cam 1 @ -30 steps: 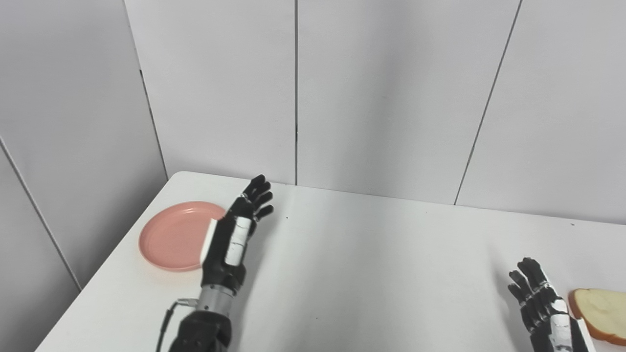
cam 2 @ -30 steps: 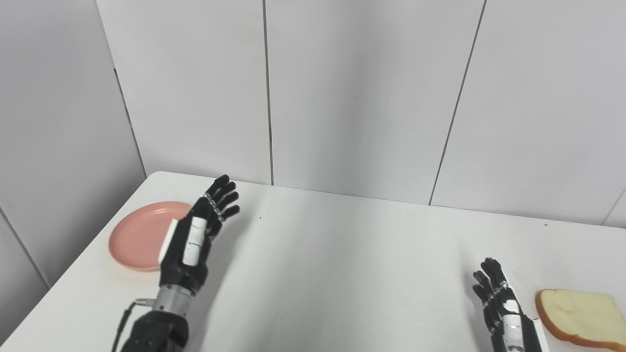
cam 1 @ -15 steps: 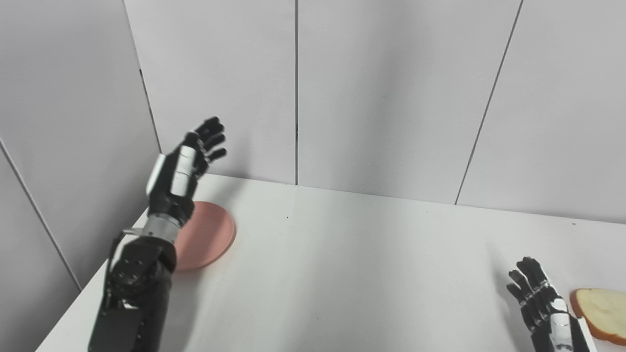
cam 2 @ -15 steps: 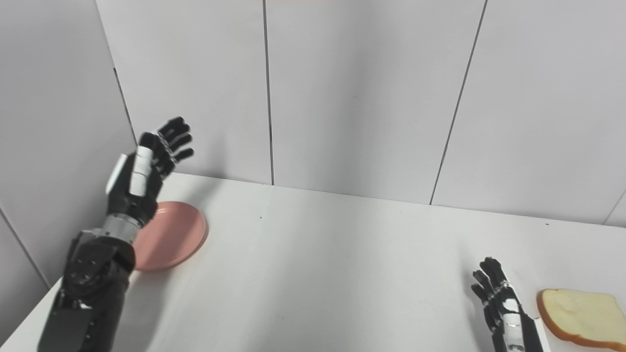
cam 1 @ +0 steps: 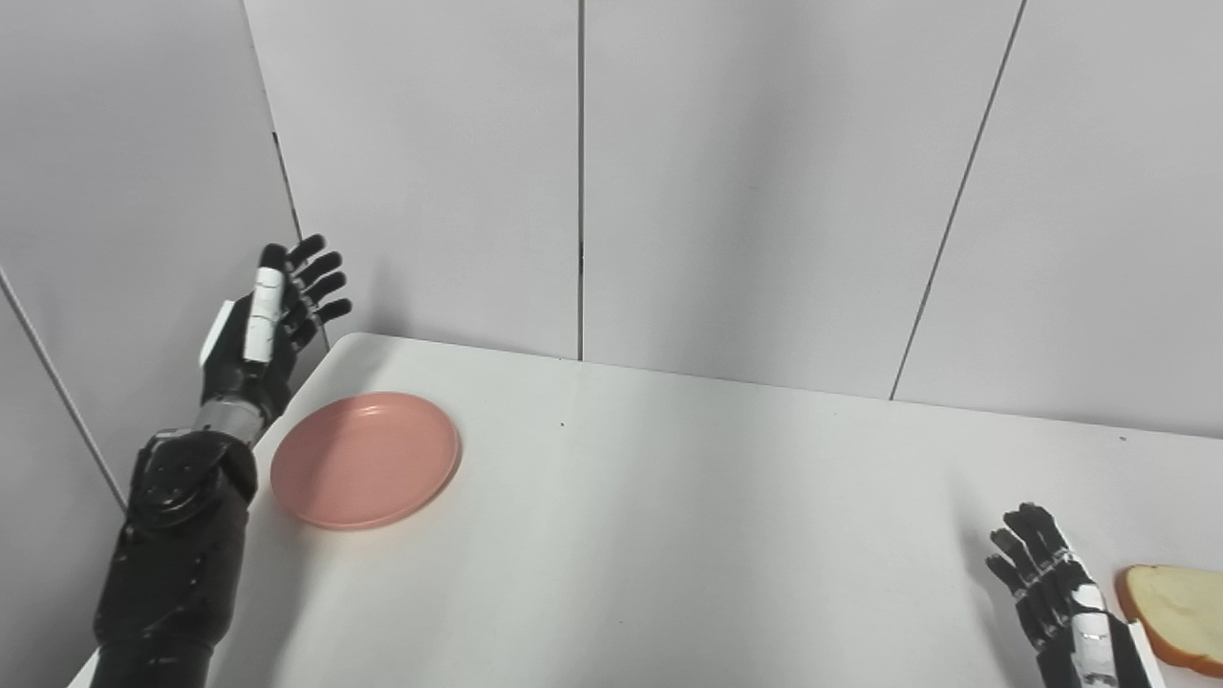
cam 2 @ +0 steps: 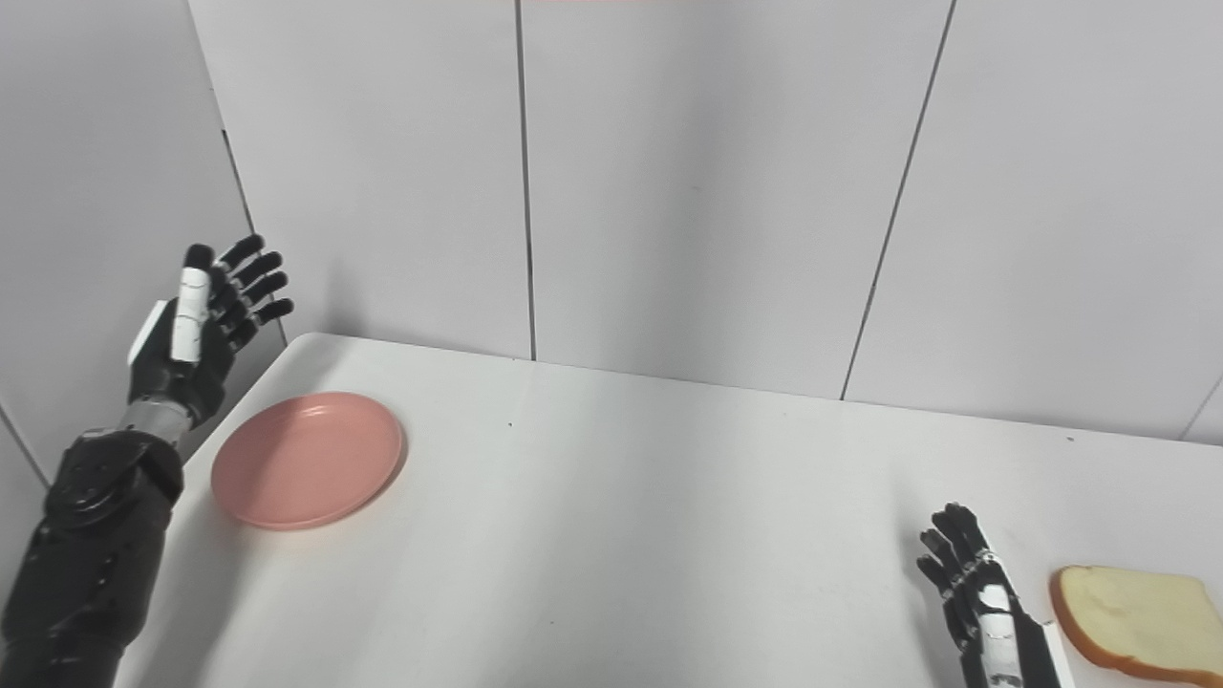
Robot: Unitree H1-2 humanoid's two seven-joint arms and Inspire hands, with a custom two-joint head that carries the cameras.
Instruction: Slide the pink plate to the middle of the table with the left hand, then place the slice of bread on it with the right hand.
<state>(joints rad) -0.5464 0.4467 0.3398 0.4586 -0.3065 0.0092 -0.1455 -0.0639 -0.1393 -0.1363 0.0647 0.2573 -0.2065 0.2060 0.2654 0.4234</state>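
You see one pink plate (cam 1: 365,459) at 9 o'clock, one bread slice (cam 1: 1173,612) at 4 o'clock; left hand (cam 1: 260,339) and right hand (cam 1: 1056,597) both have fingers spread, holding nothing.

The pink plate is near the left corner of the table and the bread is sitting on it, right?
Not quite. The pink plate is near the left corner of the table, but it is empty. The left eye view shows the bread lying on the table at the far right, beside the right robot hand.

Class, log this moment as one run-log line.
left hand: open, raised left of pink plate | right hand: open beside bread | plate unmoved
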